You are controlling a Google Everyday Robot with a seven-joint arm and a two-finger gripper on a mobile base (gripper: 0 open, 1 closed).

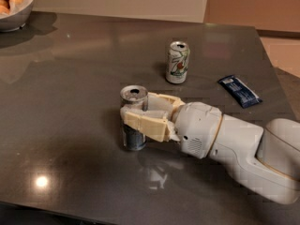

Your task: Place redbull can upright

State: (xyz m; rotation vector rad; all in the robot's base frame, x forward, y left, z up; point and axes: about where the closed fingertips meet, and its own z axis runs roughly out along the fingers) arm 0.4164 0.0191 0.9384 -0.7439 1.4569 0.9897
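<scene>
The redbull can (133, 95) is held upright just above the dark table (70, 102), near the middle, its silver top with the opening facing up and its lower body showing blue below the fingers. My gripper (136, 115) reaches in from the right on a white arm, and its cream fingers (145, 124) wrap around the can's middle, shut on it. The can's base looks a little above the tabletop.
A shorter white-and-green can (177, 62) stands upright behind the gripper. A flat blue packet (239, 91) lies at the right. A bowl of fruit (14, 6) sits at the far left corner. The table's right edge runs beside the arm.
</scene>
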